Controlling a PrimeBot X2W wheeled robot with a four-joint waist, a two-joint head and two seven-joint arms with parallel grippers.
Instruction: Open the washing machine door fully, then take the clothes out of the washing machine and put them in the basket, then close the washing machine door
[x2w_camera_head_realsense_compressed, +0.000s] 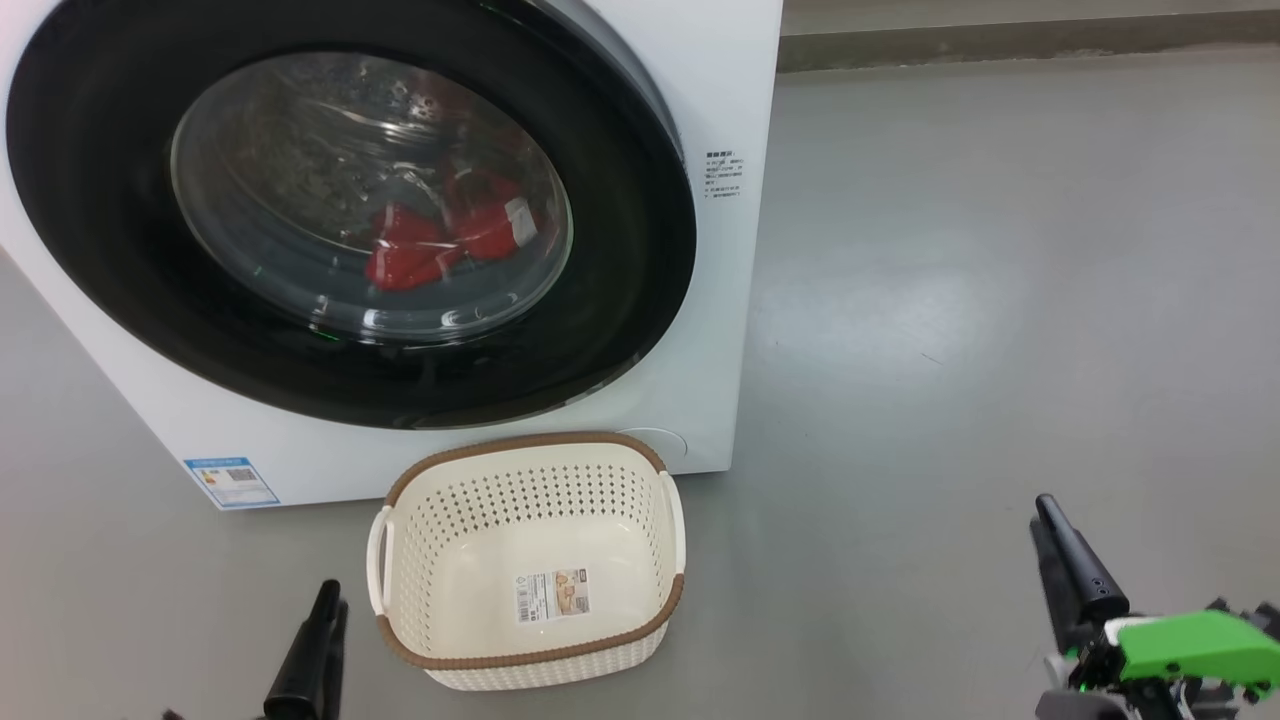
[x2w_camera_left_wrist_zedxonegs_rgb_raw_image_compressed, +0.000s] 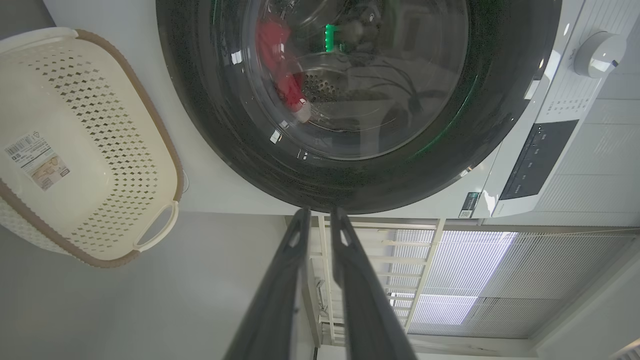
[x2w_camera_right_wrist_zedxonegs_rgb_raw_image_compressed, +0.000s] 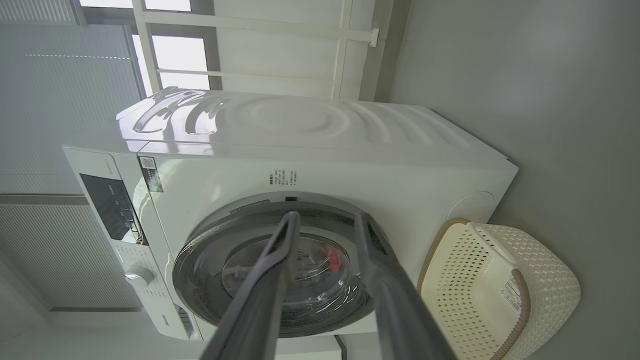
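The washing machine (x2w_camera_head_realsense_compressed: 720, 90) stands at upper left, and the washing machine door (x2w_camera_head_realsense_compressed: 620, 250) is slightly ajar. The red clothes (x2w_camera_head_realsense_compressed: 440, 240) show through the glass, low in the drum. On the floor just in front sits the basket (x2w_camera_head_realsense_compressed: 525, 445), with nothing but its paper label inside. My left gripper (x2w_camera_head_realsense_compressed: 330, 595) is low on the basket's left side, its fingers narrowly parted around nothing. Far off at lower right, my right gripper (x2w_camera_head_realsense_compressed: 1042, 510) is open with nothing in it. The left wrist view has the left gripper (x2w_camera_left_wrist_zedxonegs_rgb_raw_image_compressed: 320, 215) just below the door (x2w_camera_left_wrist_zedxonegs_rgb_raw_image_compressed: 210, 125), with the clothes (x2w_camera_left_wrist_zedxonegs_rgb_raw_image_compressed: 280, 65) and basket (x2w_camera_left_wrist_zedxonegs_rgb_raw_image_compressed: 150, 115). In the right wrist view the right gripper (x2w_camera_right_wrist_zedxonegs_rgb_raw_image_compressed: 327, 220) points at the door (x2w_camera_right_wrist_zedxonegs_rgb_raw_image_compressed: 200, 280).
Grey floor (x2w_camera_head_realsense_compressed: 1000, 300) spreads wide to the right of the machine, bounded by a wall base (x2w_camera_head_realsense_compressed: 1000, 40) at the back. The machine's control panel (x2w_camera_left_wrist_zedxonegs_rgb_raw_image_compressed: 537, 160) and knob (x2w_camera_left_wrist_zedxonegs_rgb_raw_image_compressed: 597, 52) sit above the door. A white rack (x2w_camera_right_wrist_zedxonegs_rgb_raw_image_compressed: 345, 45) and a window stand beyond the machine.
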